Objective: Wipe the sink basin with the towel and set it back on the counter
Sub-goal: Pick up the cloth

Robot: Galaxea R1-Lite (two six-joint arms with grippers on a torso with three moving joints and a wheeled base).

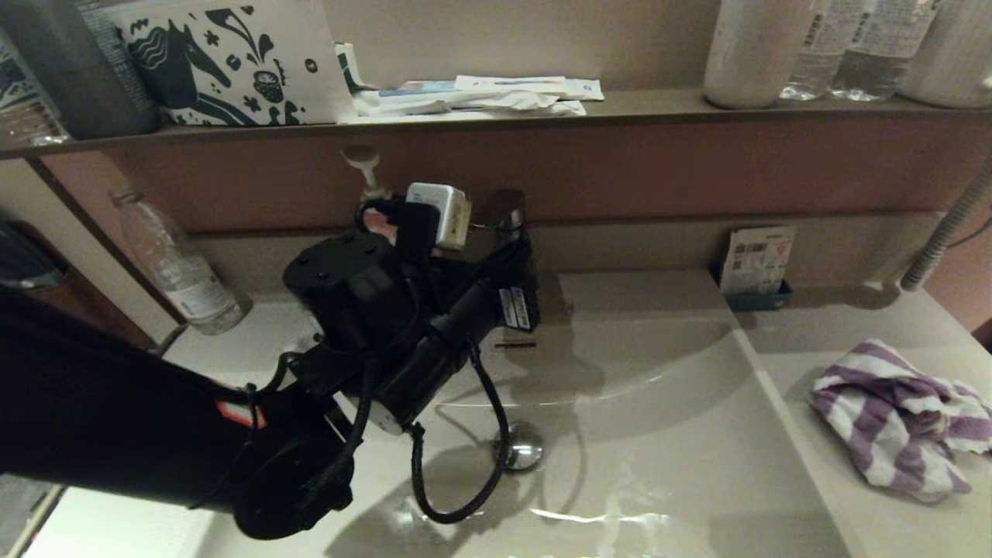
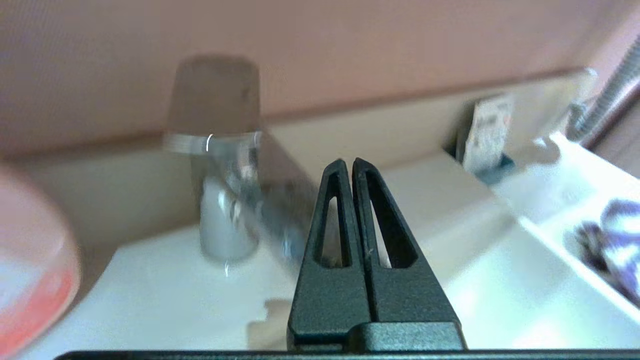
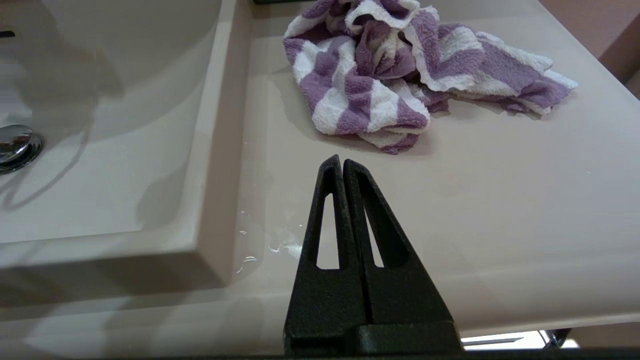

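My right gripper (image 3: 342, 162) is closest to me. Its two fingers are pressed together and hold nothing. It hangs over the near edge of the counter (image 3: 500, 200), a little way from the towel (image 3: 400, 75).

The towel lies in a bunched heap on the counter, to the right of the sink basin (image 1: 659, 434). It looks soft, floppy and light. I think it will sag and bend when I lift it, and it will not break. The best spot to grab looks like one of the raised folds on top of the heap, not a flat edge lying on the counter. The fingers must open first.

The counter is smooth and shiny, with a few water drops near the basin's edge, so I think the towel could slide if I only push it.

Farther in, the basin is wide and shallow, with a round drain plug (image 1: 521, 447) in the middle. My left gripper (image 2: 348, 165) hangs over the back of the basin near the tap (image 2: 225, 200), fingers shut and empty. Behind that, a brown shelf (image 1: 620, 108) holds bottles and paper packets.
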